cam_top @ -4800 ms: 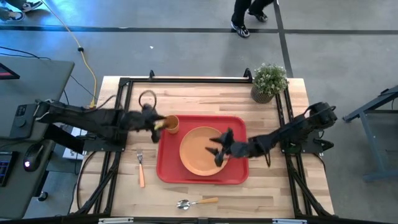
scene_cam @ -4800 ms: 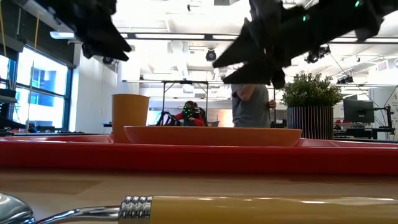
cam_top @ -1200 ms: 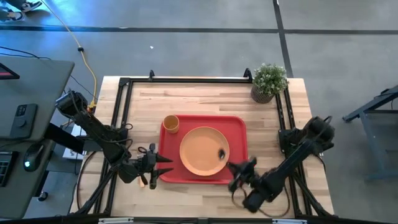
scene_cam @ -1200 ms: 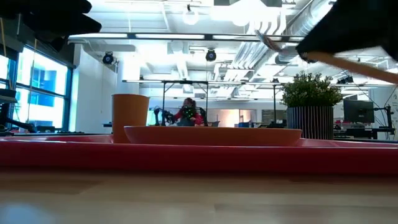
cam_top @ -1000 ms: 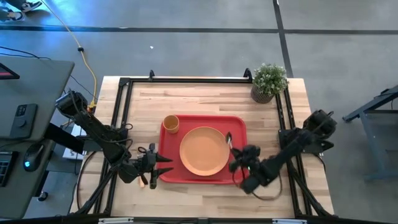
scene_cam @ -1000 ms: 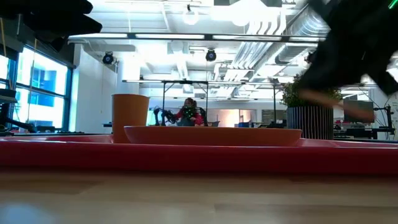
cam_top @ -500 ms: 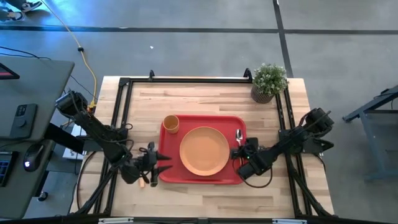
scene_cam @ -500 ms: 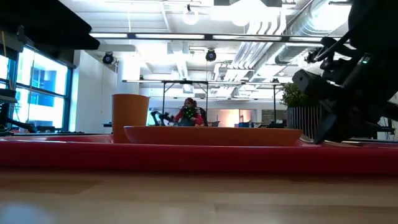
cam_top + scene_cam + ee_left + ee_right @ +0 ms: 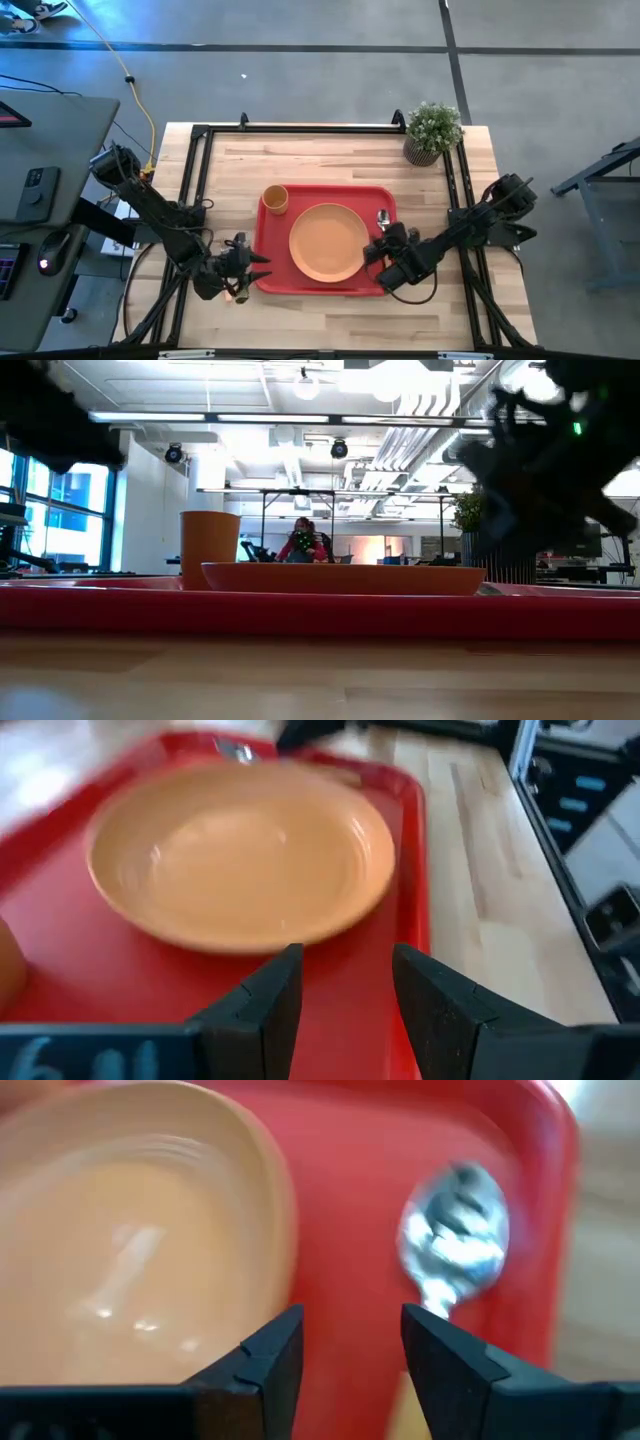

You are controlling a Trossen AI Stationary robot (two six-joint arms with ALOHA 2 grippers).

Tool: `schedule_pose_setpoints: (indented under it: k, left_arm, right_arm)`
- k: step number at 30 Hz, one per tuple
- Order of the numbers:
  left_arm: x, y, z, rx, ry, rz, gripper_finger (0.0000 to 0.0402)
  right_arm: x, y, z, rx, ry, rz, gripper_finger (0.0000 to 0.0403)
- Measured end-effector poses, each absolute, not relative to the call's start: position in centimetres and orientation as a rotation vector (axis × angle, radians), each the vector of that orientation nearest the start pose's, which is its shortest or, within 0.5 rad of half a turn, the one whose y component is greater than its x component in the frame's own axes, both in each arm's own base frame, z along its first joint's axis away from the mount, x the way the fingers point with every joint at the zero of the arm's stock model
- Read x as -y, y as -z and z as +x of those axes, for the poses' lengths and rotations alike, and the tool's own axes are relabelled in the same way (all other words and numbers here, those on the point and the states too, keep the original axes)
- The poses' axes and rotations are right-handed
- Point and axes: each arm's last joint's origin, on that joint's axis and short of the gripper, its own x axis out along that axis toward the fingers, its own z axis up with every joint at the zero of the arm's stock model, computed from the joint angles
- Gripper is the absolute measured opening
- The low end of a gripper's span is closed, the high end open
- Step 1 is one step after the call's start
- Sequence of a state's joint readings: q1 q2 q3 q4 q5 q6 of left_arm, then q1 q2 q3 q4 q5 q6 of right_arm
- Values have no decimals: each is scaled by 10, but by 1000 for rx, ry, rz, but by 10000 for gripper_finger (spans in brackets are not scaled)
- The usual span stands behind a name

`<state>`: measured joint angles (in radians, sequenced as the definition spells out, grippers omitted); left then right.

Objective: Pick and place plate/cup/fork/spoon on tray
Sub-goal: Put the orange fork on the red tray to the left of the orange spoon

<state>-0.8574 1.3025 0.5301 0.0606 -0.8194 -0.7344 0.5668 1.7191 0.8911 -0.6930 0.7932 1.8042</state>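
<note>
The right gripper [image 9: 378, 250] now has its jaws apart and empty — the spoon [image 9: 455, 1245] it carried a second ago lies on the tray [image 9: 322, 287] beside the plate [image 9: 328, 241]. The left gripper [image 9: 245, 277], jaws apart, hovers by the fork's spot — that piece remains.

Tray [image 9: 326, 283]: glossy red plastic, smooth. Plate [image 9: 328, 242]: orange, smooth, with a soft sheen (faint concentric rings visible). Cup [image 9: 275, 199]: matt orange-tan. Spoon [image 9: 455, 1235] bowl: polished, reflective metal. Table [image 9: 320, 160]: light wood, visible grain.
</note>
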Motion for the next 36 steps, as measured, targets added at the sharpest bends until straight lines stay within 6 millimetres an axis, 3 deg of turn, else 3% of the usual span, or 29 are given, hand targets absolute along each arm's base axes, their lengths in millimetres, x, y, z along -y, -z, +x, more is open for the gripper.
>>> schedule_pose_setpoints:
  k: [6, 11, 17, 25, 36]
  left_arm:
    - [167, -185, 156, -793, -54, -332, 145]
    - [159, -191, 134, -1049, -204, -255, 145]
    - [135, -178, 106, -1291, -464, -192, 145]
    - [123, -160, 98, -1289, -659, -323, 145]
    - [124, -160, 101, -1124, -753, -467, 170]
  right_arm:
    - [-151, -175, 266, -546, 874, 526, 165]
    - [-168, -197, 278, -518, 773, 543, 165]
    - [-178, -198, 278, -528, 708, 576, 165]
    - [-186, -199, 277, -489, 682, 610, 165]
    - [-192, -201, 275, -454, 661, 618, 165]
